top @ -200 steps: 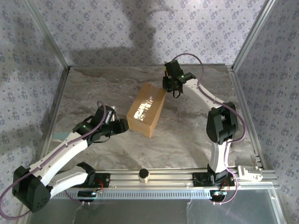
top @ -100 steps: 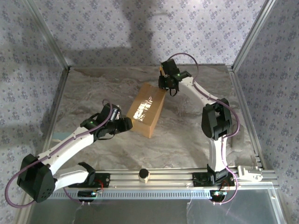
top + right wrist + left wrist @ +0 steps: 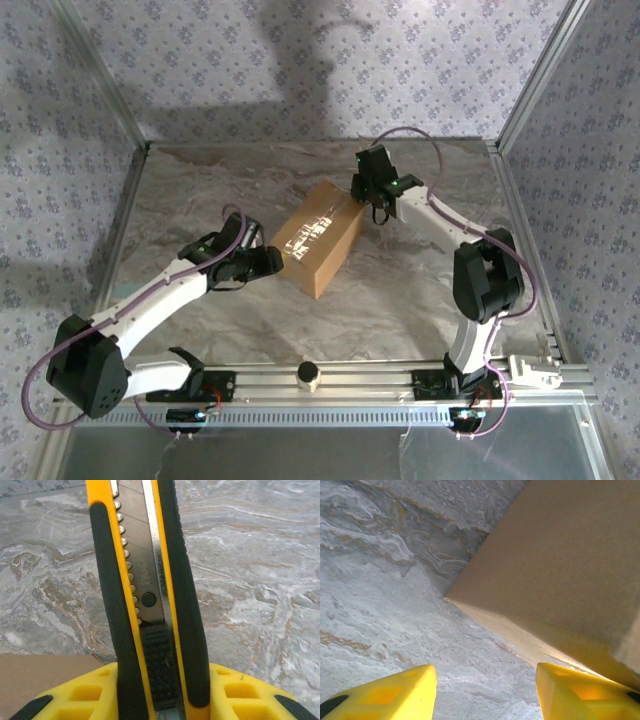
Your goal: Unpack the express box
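Tan express box (image 3: 318,240) beside utility knife (image 3: 145,595)

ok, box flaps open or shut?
Shut. From the top camera the express box has a flat top with glossy tape along it, no flap lifted.

The express box (image 3: 318,238) stands as the one large obstacle in the middle of the surface (image 3: 200,190). Its near-left end is blocked by the left gripper (image 3: 272,262), whose jaws are spread just short of the box's corner. Its far-right corner is crowded by the right gripper (image 3: 372,198), which is clamped on a utility knife (image 3: 145,595). Bare surface is found left of the box, beyond it and to its near right. Nearer than the box, a small round knob (image 3: 309,374) is seen on the front rail (image 3: 380,378).
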Action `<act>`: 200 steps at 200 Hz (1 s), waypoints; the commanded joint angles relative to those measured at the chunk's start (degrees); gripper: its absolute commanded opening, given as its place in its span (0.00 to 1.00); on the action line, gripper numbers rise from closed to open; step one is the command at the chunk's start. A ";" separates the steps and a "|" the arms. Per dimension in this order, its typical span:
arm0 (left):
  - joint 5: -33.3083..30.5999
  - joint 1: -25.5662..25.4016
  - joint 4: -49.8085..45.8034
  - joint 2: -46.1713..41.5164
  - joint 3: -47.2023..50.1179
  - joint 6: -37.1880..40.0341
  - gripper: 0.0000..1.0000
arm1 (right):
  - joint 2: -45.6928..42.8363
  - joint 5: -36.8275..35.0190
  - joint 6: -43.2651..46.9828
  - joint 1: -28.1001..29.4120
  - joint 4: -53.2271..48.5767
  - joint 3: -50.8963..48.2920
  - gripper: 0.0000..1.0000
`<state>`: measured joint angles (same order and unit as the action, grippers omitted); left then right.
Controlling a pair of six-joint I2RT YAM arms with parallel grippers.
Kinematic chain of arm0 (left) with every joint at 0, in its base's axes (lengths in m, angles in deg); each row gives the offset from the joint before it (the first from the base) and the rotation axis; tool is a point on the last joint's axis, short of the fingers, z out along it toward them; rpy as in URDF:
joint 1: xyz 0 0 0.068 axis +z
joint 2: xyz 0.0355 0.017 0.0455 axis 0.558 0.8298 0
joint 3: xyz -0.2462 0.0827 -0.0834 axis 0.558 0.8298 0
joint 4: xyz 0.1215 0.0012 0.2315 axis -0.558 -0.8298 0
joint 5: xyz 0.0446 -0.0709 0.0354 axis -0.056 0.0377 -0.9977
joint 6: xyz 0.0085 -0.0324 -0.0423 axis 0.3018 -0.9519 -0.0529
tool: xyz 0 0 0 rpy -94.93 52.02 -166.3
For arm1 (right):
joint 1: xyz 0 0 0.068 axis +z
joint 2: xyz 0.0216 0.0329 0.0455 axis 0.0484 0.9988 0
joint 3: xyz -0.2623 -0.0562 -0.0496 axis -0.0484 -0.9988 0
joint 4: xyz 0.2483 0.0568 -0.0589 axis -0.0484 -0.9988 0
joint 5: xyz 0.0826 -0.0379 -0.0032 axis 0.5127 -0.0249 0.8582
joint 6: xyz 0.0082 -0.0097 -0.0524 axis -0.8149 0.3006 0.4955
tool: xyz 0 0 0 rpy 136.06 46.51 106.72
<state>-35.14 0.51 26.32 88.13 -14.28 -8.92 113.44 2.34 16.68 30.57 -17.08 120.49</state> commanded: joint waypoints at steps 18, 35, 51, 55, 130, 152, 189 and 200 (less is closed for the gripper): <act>-2.68 2.90 3.45 2.73 -3.27 1.24 0.55 | -4.73 3.74 -3.99 7.27 -7.80 -6.93 0.00; -2.68 3.86 3.41 3.83 -4.16 2.35 0.55 | -6.58 1.89 -5.45 9.09 -9.27 -8.56 0.00; -2.97 4.50 3.69 5.04 -4.96 3.49 0.55 | -8.76 -0.13 -7.21 11.09 -10.22 -10.50 0.00; -3.02 4.72 3.80 5.39 -5.04 3.71 0.55 | -9.25 -0.48 -7.68 11.65 -10.43 -10.92 0.00; -1.92 8.11 6.13 10.03 -8.14 5.79 0.54 | -15.93 -7.01 -18.11 22.20 -15.30 -16.98 0.00; -1.42 8.36 6.68 11.28 -9.04 6.29 0.54 | -17.17 -7.61 -19.27 24.11 -16.13 -17.34 0.00; -1.66 9.69 5.71 11.12 -9.52 7.19 0.54 | -19.45 -9.10 -19.51 24.42 -18.39 -17.52 0.00; -1.92 10.40 4.82 10.23 -9.28 7.63 0.54 | -20.30 -9.11 -18.90 23.96 -18.68 -17.39 0.00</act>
<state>-44.29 12.01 29.53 98.71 -22.04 -2.90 93.02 -16.93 -1.52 51.86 -36.96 104.23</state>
